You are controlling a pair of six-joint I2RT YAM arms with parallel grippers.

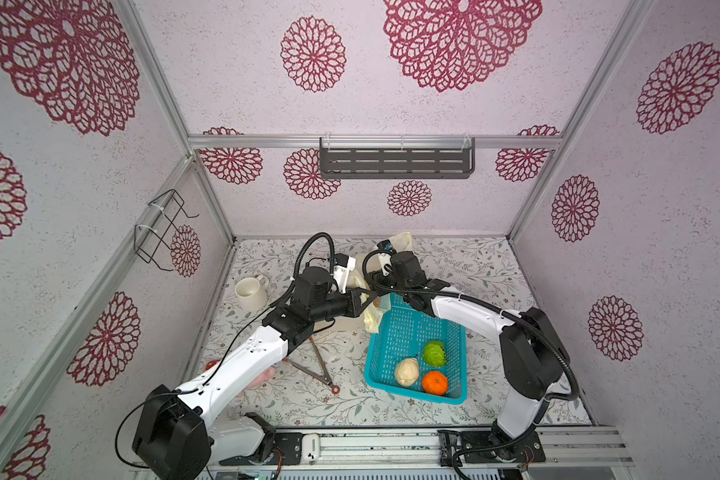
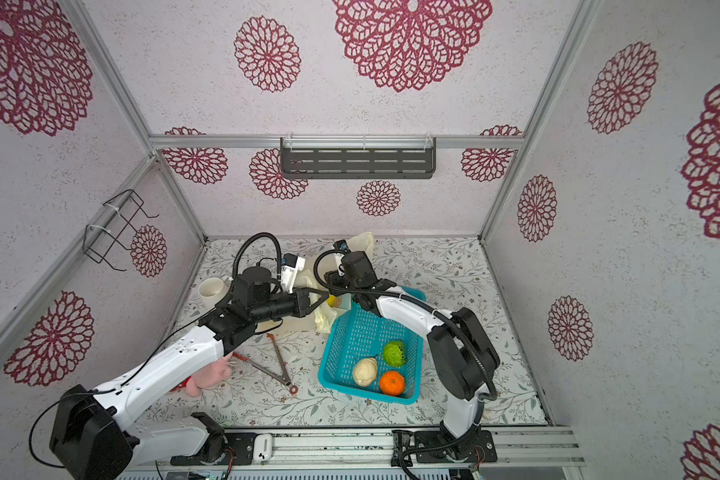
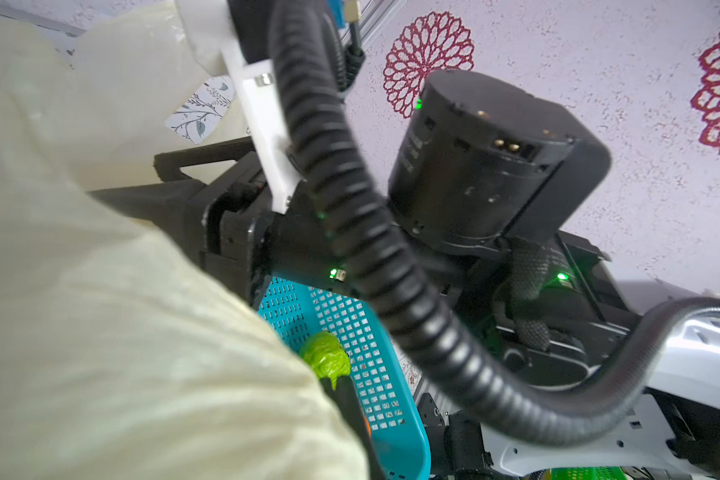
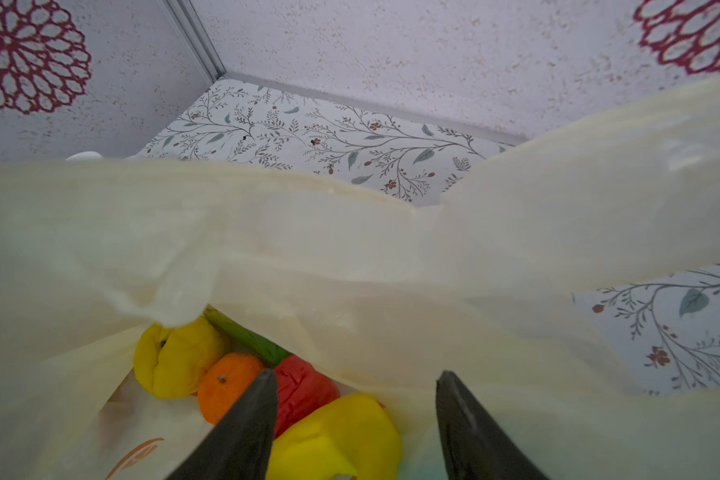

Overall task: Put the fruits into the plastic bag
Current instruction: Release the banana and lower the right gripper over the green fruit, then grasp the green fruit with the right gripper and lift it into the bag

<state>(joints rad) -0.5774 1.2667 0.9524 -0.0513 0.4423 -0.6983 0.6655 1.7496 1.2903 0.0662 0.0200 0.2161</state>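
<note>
The cream plastic bag (image 4: 350, 257) lies with its mouth held up beside the far corner of the teal basket (image 1: 395, 336). My left gripper (image 1: 366, 301) is shut on the bag's edge, and film (image 3: 100, 291) hides most of its fingers (image 3: 346, 399). My right gripper (image 4: 356, 386) stands open over the bag mouth, empty. Below it inside the bag lie two yellow fruits (image 4: 341, 432), a tangerine (image 4: 225, 384) and a red ball (image 4: 304, 390). In the basket sit a green knobbly ball (image 1: 434, 353), a beige pear (image 1: 407, 371) and another tangerine (image 1: 435, 382).
A white mug (image 1: 251, 293) stands at the left. Metal tongs (image 1: 316, 365) lie in front of the bag. A pink plush toy (image 2: 211, 372) lies partly under the left arm. A dark shelf (image 1: 396, 160) hangs on the back wall, a wire rack (image 1: 163, 228) on the left wall.
</note>
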